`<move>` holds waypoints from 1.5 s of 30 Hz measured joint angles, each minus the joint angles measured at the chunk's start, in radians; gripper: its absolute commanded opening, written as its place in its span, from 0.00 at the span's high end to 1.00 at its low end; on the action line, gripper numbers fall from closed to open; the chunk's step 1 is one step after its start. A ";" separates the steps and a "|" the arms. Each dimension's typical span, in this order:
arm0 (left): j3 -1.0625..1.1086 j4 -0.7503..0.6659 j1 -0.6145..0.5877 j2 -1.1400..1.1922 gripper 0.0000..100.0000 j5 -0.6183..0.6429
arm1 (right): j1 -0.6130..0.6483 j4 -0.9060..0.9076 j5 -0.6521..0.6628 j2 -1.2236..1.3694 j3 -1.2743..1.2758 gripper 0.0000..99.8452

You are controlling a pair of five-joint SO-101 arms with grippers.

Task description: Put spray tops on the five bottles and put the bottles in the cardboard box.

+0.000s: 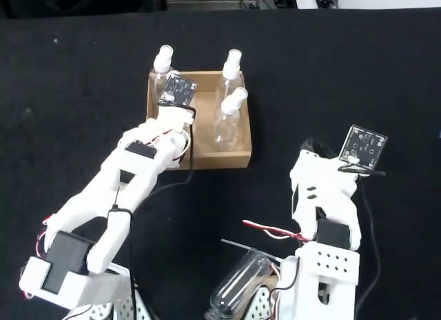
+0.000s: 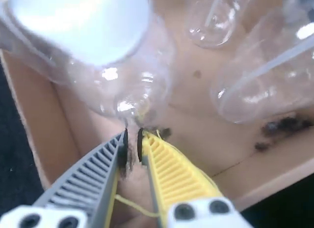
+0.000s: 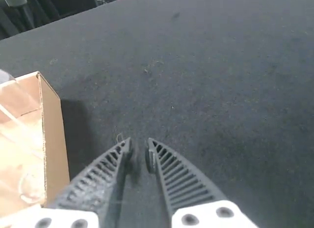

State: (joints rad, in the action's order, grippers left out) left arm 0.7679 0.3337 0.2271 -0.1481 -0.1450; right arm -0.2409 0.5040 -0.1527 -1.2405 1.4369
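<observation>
Grey and yellow fingers (image 2: 164, 169) of the left gripper (image 2: 131, 142), nearly closed and empty, are set by a clear plastic spray-topped bottle (image 2: 137, 80) in the brown cardboard box (image 2: 37, 134) at 12 o'clock, judged freestanding; the right gripper (image 3: 138, 152), likewise closed, is parked at 4 o'clock.

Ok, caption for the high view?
Left arm over the cardboard box, four spray-topped bottles inside; a fifth bottle lies between the arms' bases.

The left gripper (image 2: 131, 142) pairs a ribbed grey finger with a ribbed yellow one — below it, a brown box (image 2: 29, 115) with dark smudges. Bottles (image 1: 229, 123) clear, tops (image 1: 238, 97) white. Arms (image 1: 124, 189) white. The right gripper (image 3: 138, 152) is ribbed dark grey — under it, a black table (image 3: 221, 66).
</observation>
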 measured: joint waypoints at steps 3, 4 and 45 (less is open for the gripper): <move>0.000 -0.015 0.003 0.000 0.95 0.000 | 0.000 0.000 0.000 0.000 0.000 0.99; 0.000 -0.020 0.003 0.000 0.95 0.000 | 0.000 0.000 0.000 0.000 0.000 0.99; -0.158 -0.044 0.014 0.121 0.95 -0.002 | 0.000 0.000 0.000 0.000 0.000 0.99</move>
State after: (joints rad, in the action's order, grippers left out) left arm 0.6099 0.2892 0.2409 -0.0269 -0.1465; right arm -0.2409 0.5040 -0.1527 -1.2405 1.4369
